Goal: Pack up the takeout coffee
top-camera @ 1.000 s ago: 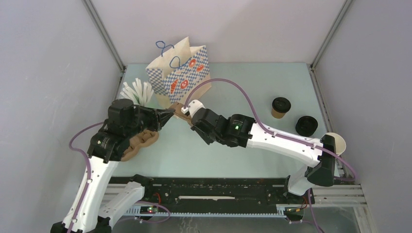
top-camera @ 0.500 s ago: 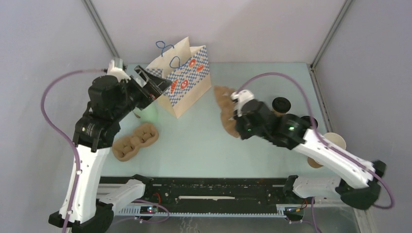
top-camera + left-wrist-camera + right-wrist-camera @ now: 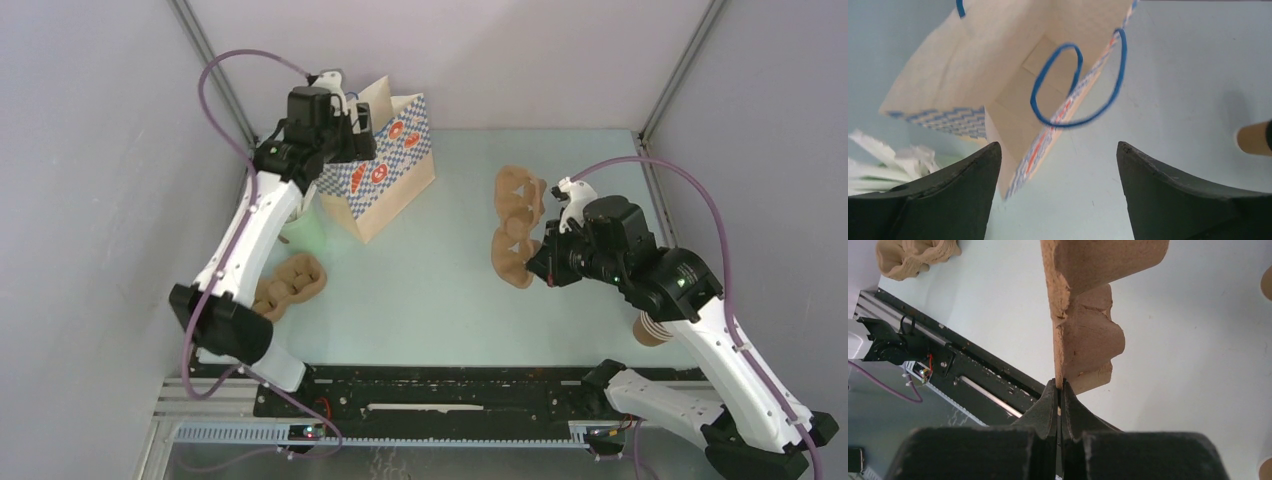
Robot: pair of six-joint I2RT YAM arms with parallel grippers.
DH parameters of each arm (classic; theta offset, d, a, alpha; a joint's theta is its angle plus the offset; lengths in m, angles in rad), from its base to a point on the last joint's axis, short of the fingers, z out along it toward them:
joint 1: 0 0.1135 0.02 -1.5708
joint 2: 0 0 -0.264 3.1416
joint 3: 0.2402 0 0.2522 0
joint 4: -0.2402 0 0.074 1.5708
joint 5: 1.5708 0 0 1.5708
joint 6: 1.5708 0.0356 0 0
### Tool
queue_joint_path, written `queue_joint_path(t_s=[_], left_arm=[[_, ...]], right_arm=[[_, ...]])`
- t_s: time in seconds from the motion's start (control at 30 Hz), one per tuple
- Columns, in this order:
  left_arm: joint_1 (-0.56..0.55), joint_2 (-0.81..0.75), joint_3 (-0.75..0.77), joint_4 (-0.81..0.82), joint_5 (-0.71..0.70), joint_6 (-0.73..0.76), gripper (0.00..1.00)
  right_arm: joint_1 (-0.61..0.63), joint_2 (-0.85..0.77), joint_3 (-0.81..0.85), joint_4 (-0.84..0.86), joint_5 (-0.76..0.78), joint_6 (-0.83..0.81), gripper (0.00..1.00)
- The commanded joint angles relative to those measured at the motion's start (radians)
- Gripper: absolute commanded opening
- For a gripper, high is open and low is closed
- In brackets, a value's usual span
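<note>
Two arms in top view: your left fingers (image 3: 355, 140) hover over the checkered bag (image 3: 385, 175) at 11 o'clock on the table (image 3: 430, 300); right fingers (image 3: 535, 256) at 3 o'clock pinch a brown pulp carrier (image 3: 515, 215) by its near end. 2nd carrier (image 3: 290, 285) lies flat at 8 o'clock. Left wrist: fingers spread wide, gripping nothing, bag mouth below them; takeout coffee (image 3: 1252, 138) peeks in at the 3 o'clock frame edge, on the table, well apart from the bag, mostly cut off. Right wrist: fingers clamped on the carrier's thin edge, rest of it rising toward 12 o'clock.
</note>
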Motion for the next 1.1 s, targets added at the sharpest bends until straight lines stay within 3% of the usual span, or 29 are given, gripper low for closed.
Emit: queue_joint_path(t_s=[0.0,0.17,0.3,0.63,0.83,1.07], left_arm=[[0.002,0.073,0.158,0.055,-0.088,0.038,0.86],[0.001,0.143,0.209,0.054,-0.110,0.033,0.77],[0.002,0.186,0.237,0.050,-0.091,0.021,0.63],[-0.017,0.254,0.426,-0.106,0.041,-0.040,0.02],[-0.088,0.155,0.418,-0.180,-0.035,-0.224,0.00],[-0.319,0.056,0.398,-0.258,-0.261,-0.454,0.00]], right_arm=[[-0.045,-0.023,-0.005,-0.008,-0.063,-0.005,0.00],[-0.102,-0.038,-0.012,-0.005,-0.085,-0.016,0.00],[-0.130,-0.039,-0.015,-0.006,-0.101,-0.016,0.00],[-0.147,-0.045,-0.014,0.025,-0.135,0.003,0.00],[-0.160,-0.037,-0.015,0.049,-0.162,0.007,0.00],[-0.182,-0.016,-0.015,0.078,-0.214,0.005,0.00]])
